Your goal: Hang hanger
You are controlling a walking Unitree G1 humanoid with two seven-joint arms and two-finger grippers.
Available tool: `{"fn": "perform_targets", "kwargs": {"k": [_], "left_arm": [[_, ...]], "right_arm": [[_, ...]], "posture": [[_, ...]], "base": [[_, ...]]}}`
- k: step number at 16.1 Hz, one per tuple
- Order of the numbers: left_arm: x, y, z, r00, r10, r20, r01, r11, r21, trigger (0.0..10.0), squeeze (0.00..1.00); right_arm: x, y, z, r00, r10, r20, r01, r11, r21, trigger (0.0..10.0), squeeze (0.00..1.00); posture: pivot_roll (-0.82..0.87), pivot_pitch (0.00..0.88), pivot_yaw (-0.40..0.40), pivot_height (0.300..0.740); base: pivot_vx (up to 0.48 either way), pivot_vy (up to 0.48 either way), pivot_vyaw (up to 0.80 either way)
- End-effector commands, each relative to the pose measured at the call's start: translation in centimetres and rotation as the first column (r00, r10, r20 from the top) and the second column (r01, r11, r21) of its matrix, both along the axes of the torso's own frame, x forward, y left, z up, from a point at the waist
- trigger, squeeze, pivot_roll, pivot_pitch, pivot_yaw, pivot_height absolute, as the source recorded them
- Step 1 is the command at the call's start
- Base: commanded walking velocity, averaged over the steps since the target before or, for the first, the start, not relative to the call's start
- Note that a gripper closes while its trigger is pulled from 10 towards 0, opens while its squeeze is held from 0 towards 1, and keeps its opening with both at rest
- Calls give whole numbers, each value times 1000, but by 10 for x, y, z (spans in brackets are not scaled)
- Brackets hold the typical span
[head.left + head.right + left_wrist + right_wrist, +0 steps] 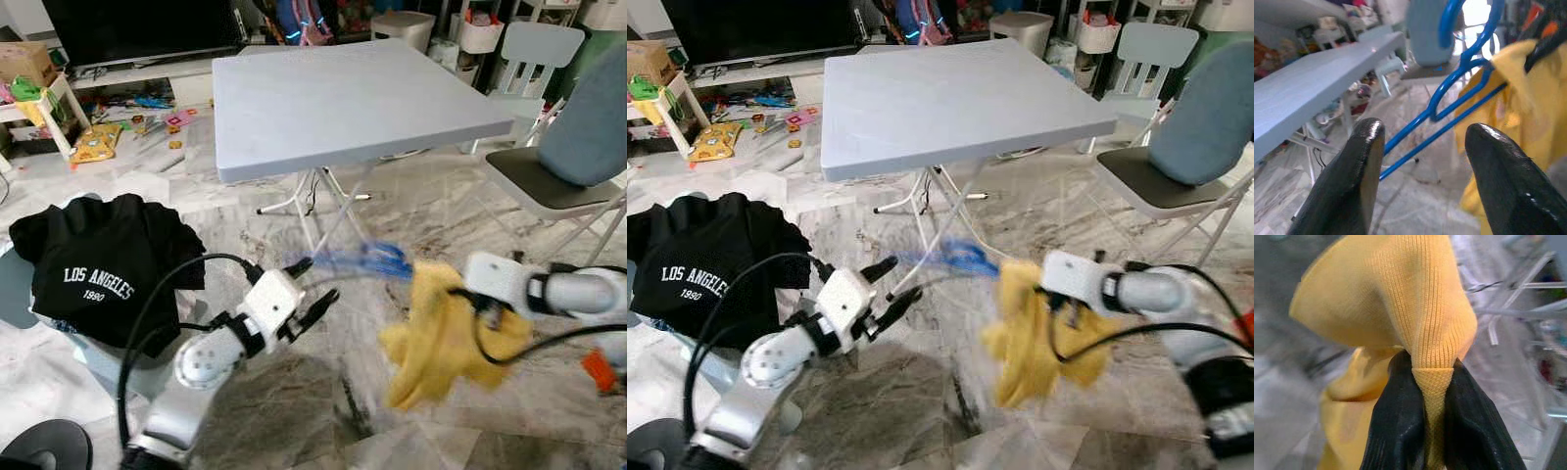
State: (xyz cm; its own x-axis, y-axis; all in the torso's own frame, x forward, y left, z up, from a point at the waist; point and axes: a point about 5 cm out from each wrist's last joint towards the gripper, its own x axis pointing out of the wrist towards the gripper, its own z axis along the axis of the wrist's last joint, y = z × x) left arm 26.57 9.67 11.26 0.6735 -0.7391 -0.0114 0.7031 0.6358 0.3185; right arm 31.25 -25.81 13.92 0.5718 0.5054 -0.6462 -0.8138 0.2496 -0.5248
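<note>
A blue hanger (364,260) hangs blurred in the air between my two grippers, in front of the table legs. Its far end goes into a yellow knit garment (441,338). My right gripper (1432,382) is shut on a fold of that garment, which droops below it. My left gripper (315,284) is open, its fingertips just at the hanger's near end. In the left wrist view the hanger's hook and bars (1459,83) run beyond the two spread fingers (1359,171), with the yellow cloth (1528,107) behind.
A grey folding table (343,98) stands straight ahead on the marble floor. A black "Los Angeles" shirt (98,264) lies over something at the left. A grey chair (558,176) is at the right, a white child's chair (534,49) behind it. Toys litter the floor at the back left.
</note>
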Motion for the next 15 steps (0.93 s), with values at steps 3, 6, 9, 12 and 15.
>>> {"fn": "perform_targets", "kwargs": {"k": [3,6,9,12,15], "left_arm": [[-10,4,-13,992,-97,-77,103,992,77,10000,1000],[-11,6,-18,984,-140,-111,153,982,114,10000,1000],[-6,3,-17,981,-134,-140,146,986,83,10000,608],[-5,-4,-16,967,-191,-167,200,979,39,10000,0],[-8,-13,-15,931,-279,-236,278,960,-37,8549,0]], "right_arm": [[-4,-15,17,995,96,-15,-96,995,-39,10000,0],[-11,-18,28,982,175,-70,-177,984,-32,10000,0],[-18,-14,32,962,244,-120,-244,970,16,10000,0],[-30,-13,36,935,306,-178,-299,952,67,10000,0],[-32,-8,38,928,328,-180,-314,944,101,10000,0]], "posture": [[-105,0,40,740],[-106,0,40,740],[-112,0,42,740],[-115,0,46,740],[-119,0,52,740]], "base": [[0,0,0],[0,0,0],[0,0,0],[0,0,0],[0,0,0]]}}
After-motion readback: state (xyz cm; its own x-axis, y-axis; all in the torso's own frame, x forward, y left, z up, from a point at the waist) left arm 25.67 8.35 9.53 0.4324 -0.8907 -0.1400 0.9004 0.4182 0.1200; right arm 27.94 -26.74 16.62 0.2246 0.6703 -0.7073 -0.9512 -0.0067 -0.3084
